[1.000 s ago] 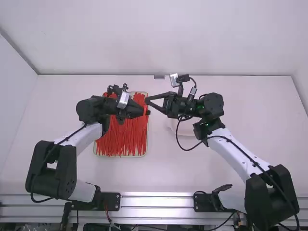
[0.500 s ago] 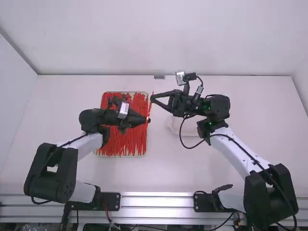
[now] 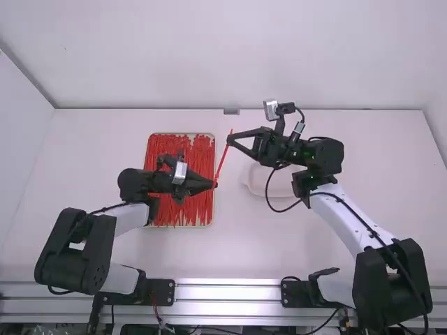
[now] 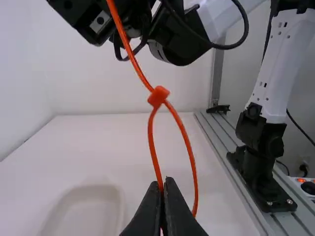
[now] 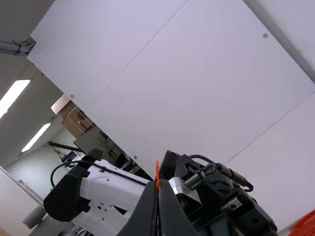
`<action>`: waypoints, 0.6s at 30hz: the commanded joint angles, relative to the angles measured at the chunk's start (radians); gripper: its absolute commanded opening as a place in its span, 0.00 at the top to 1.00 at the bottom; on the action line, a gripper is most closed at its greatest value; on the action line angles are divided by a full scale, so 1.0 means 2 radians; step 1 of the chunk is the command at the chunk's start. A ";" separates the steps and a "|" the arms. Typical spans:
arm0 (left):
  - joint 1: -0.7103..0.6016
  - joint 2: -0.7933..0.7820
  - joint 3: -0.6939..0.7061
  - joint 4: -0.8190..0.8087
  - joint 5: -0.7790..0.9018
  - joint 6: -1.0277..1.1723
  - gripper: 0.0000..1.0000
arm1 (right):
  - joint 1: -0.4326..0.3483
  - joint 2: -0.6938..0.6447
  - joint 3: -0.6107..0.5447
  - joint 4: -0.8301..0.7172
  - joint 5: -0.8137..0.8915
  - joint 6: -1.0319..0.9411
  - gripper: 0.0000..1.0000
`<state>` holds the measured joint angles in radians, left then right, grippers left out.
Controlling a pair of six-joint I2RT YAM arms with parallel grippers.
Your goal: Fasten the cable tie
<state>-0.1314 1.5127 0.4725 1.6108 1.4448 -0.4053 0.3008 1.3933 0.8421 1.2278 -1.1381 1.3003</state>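
- Tie [image 4: 185, 142] is threaded; its loop hangs wide.
- Left gripper [image 4: 161, 189] pinches the loop opposite the head [image 4: 158, 96]; right gripper [image 5: 157, 189] pinches the tail beyond it.
- You've only tightening left, by my judgement.

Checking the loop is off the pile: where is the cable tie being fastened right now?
In the high view the cable tie is stretched between the left gripper and the right gripper, just right of the tray of spare ties.

Right gripper [image 5: 157, 191] pinched tight on thin red cable tie [image 5: 157, 169] (tip poking above fingers); left arm [image 5: 113, 188] just beyond, white wall behind.
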 commanded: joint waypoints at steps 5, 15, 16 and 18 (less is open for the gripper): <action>-0.004 0.003 -0.034 -0.004 0.061 0.034 0.98 | -0.014 -0.009 0.014 0.015 0.072 0.007 1.00; 0.011 0.003 -0.061 -0.029 0.057 0.067 0.98 | -0.012 -0.010 0.049 0.011 0.041 0.007 1.00; 0.009 0.003 -0.062 -0.028 0.057 0.067 0.98 | -0.013 -0.010 0.053 0.011 0.038 0.006 1.00; 0.007 0.003 -0.062 -0.025 0.057 0.067 0.98 | -0.013 -0.010 0.054 0.011 0.036 0.006 1.00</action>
<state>-0.1158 1.5070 0.3923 1.5757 1.4197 -0.3080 0.3008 1.3933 0.8486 1.2118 -1.2026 1.3033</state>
